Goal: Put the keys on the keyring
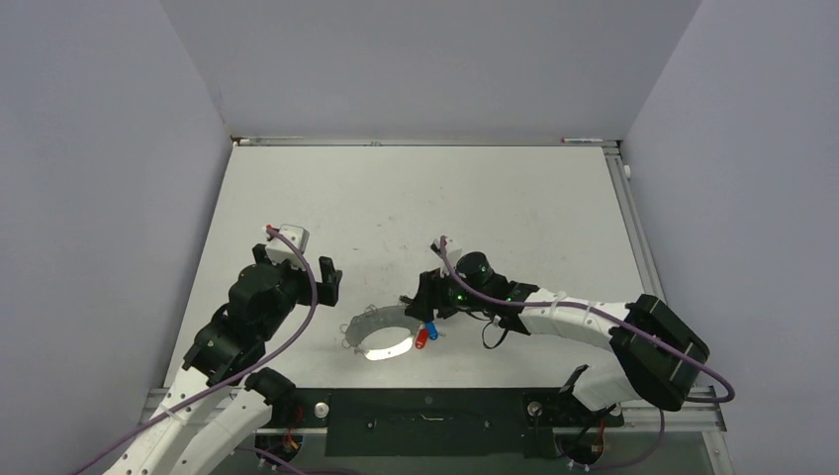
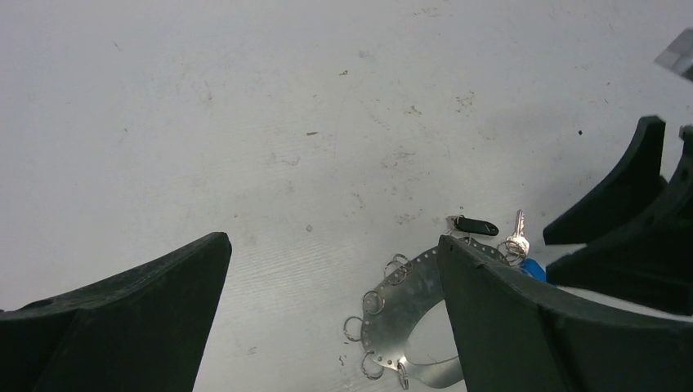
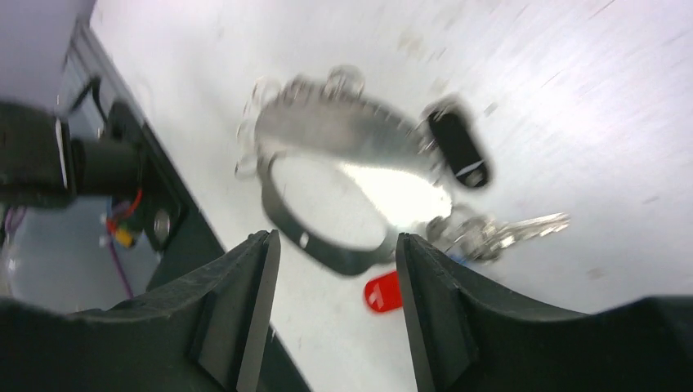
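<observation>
The keyring [image 1: 368, 324] is a flat silver loop with small split rings along its edge, lying on the table near the front. A red key [image 1: 422, 337] and a blue key [image 1: 432, 331] lie at its right end. The left wrist view shows the keyring [image 2: 409, 298], a black key [image 2: 476, 225], a silver blade [image 2: 518, 222] and the blue head [image 2: 535, 268]. My left gripper [image 1: 329, 280] [image 2: 331, 241] hangs wide open to the keyring's left. My right gripper [image 1: 416, 302] [image 3: 337, 238] hovers open over the keyring [image 3: 327, 143]. The red key [image 3: 382, 292] shows between its fingers, untouched; the black key [image 3: 459, 151] lies beyond.
The black base rail [image 1: 425, 421] runs along the table's front edge, close in front of the keyring. Grey walls enclose the white table [image 1: 425, 198] on the left, back and right. The right gripper's fingers [image 2: 621, 196] show at the right of the left wrist view.
</observation>
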Motion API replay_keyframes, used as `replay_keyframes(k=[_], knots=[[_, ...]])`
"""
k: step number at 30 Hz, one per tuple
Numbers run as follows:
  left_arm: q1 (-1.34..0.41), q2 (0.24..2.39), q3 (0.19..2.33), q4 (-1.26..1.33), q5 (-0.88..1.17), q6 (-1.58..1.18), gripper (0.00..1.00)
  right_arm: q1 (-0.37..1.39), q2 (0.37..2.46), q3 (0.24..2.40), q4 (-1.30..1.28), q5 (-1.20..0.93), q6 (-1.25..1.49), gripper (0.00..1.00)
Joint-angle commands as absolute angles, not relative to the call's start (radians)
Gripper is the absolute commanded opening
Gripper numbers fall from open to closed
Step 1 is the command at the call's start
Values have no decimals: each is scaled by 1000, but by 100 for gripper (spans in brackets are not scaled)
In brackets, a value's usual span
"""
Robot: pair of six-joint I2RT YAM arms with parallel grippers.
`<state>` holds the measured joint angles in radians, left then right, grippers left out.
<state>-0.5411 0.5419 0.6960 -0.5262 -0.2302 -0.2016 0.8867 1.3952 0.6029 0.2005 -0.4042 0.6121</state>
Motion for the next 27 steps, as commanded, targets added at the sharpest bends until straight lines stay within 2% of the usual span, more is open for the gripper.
replay_keyframes(k=[1,6,16,22,27], knots=[[-535,528,694,-476,-217,-195,96,804,1419,683,208,-349,564,55],[-535,531,693,-474,-211,-195,96,795,1512,707,241,-458,557,54],[-535,532,693,-472,-207,-195,96,799,1541,642,296,-597,586,54],[-535,532,692,-472,-208,-195,96,805,1554,631,304,-608,583,54],[-535,533,692,-474,-207,-195,96,788,1536,651,313,-532,567,54]])
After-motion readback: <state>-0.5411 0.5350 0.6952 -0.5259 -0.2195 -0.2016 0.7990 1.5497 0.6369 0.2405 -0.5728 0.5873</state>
